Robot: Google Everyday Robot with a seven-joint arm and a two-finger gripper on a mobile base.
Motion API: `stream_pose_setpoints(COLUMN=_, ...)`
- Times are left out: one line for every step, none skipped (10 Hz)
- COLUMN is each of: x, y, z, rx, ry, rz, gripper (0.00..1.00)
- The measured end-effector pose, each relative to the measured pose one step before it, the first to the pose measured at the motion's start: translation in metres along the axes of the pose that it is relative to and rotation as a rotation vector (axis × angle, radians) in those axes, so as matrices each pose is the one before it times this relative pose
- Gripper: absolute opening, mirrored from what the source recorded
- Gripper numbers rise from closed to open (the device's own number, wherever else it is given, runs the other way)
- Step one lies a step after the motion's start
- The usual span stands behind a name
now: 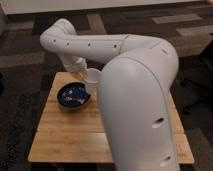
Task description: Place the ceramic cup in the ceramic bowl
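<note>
**Robot arm bringing a white cup to the edge of a dark blue bowl**

A large white robot arm (95,46) is reaching from the right foreground across a wooden counter (65,142), and its bulk is blocking much of the counter's right side. The arm is bending down at its far end. There the end effector (84,73) is sitting just above and behind the cup (93,80). It is still clamping the cup and has not let go.

The cup is standing upright at the right rim of the bowl (70,95), overlapping that rim from this angle. It is hanging above the rim, not resting beside it. The bowl is sitting on the back left part of the counter, and its speckled inside is showing nothing in it.

The step in hand appears to be the carry, with the cup arriving at the bowl but not yet inside it. The next move is likely calling for a short shift to the left, so the cup is centring over the bowl. A gentle lowering and release would then follow, with care that the base is clearing the rim.
</note>
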Motion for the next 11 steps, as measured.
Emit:
stream_pose_setpoints(x=-0.00549, y=0.01059, z=-0.00043, rx=0.00829, ry=-0.00674, rz=-0.03033, gripper=0.0)
stream_pose_setpoints(x=-0.00553, y=0.01081, z=0.00025, rx=0.00863, ry=-0.00748, rz=-0.03595, gripper=0.0)
stream_pose_setpoints(x=-0.00304, y=0.00639, z=0.00094, rx=0.00511, ry=-0.00413, rz=-0.02433, gripper=0.0)
stream_pose_setpoints(x=-0.00346, y=0.00753, z=0.00137, rx=0.00665, ry=-0.00453, rz=-0.02888, gripper=0.0)
stream_pose_setpoints(x=-0.00352, y=0.00893, z=0.00115, rx=0.00558, ry=-0.00603, rz=-0.03198, gripper=0.0)
stream_pose_setpoints(x=-0.00308, y=0.00858, z=0.00073, rx=0.00305, ry=-0.00775, rz=-0.03191, gripper=0.0)
stream_pose_setpoints(x=-0.00058, y=0.00377, z=0.0009, rx=0.00163, ry=-0.00288, rz=-0.01604, gripper=0.0)
stream_pose_setpoints(x=0.00021, y=0.0069, z=0.00274, rx=0.00619, ry=-0.00466, rz=-0.03388, gripper=0.0)
stream_pose_setpoints(x=0.00152, y=0.00684, z=0.0035, rx=0.0072, ry=-0.00323, rz=-0.03385, gripper=0.0)
stream_pose_setpoints(x=0.00089, y=0.00564, z=0.00229, rx=0.0018, ry=-0.00323, rz=-0.02363, gripper=0.0)
stream_pose_setpoints(x=0.00091, y=0.00641, z=0.00297, rx=0.00161, ry=-0.00494, rz=-0.02698, gripper=0.0)
